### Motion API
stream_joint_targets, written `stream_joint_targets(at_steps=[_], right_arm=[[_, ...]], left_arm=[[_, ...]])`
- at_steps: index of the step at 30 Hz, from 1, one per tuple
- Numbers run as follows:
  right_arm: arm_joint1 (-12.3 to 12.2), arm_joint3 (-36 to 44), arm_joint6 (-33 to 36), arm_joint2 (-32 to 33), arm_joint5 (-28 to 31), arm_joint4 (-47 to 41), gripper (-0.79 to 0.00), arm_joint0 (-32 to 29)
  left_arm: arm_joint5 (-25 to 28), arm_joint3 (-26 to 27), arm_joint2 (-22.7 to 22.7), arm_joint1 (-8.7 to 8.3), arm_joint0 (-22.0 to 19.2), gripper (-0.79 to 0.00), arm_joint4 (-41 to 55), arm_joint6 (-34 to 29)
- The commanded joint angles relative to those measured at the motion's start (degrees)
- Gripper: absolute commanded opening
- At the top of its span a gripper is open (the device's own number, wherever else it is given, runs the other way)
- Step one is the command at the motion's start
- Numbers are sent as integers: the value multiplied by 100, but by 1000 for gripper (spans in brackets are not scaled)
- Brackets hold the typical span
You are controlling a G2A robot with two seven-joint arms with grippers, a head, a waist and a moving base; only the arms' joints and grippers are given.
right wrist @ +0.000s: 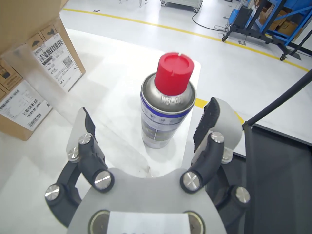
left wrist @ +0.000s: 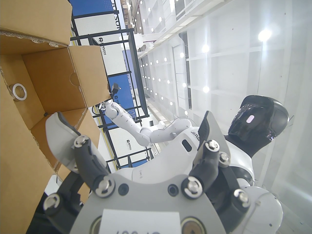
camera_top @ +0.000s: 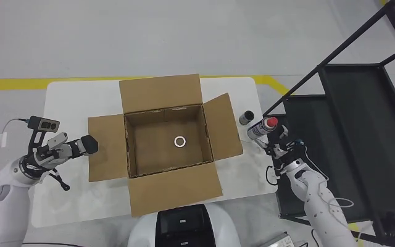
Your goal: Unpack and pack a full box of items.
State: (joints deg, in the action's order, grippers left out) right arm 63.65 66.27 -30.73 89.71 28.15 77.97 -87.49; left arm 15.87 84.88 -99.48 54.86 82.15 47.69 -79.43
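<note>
Box [camera_top: 154, 157] holds one ring [camera_top: 180, 142] (spray can [right wrist: 168, 113] stands outside); both jaws spread, empty.

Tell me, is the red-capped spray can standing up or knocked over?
Upright: the spray can stands on its base on the white table, red cap on top.

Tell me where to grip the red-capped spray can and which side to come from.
Grip the spray can round its straight metal body, below the shoulder, not the narrower red cap. It stands upright on the table, so a level approach probably suits best, from where the right gripper is, its fingers open toward the can.
</note>
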Motion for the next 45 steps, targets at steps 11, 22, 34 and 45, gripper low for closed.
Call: stream_joint_targets(at_steps=[11,22,34,45], right_arm=[[133,-1390,-292,-508,-69,-120,0,1086],[219,-2170,-584,-750,138,-314,-785,1604],[11,-1374,-1806,-200,144,-69,-785,1102],[-275,3250,-13,1146,253,259,-785,-896]], left_arm=[[0,0,0,0,0,0,0,0],[0,0,0,0,0,0,0,0],[0,0,0,0,0,0,0,0],[0,0,0,0,0,0,0,0]])
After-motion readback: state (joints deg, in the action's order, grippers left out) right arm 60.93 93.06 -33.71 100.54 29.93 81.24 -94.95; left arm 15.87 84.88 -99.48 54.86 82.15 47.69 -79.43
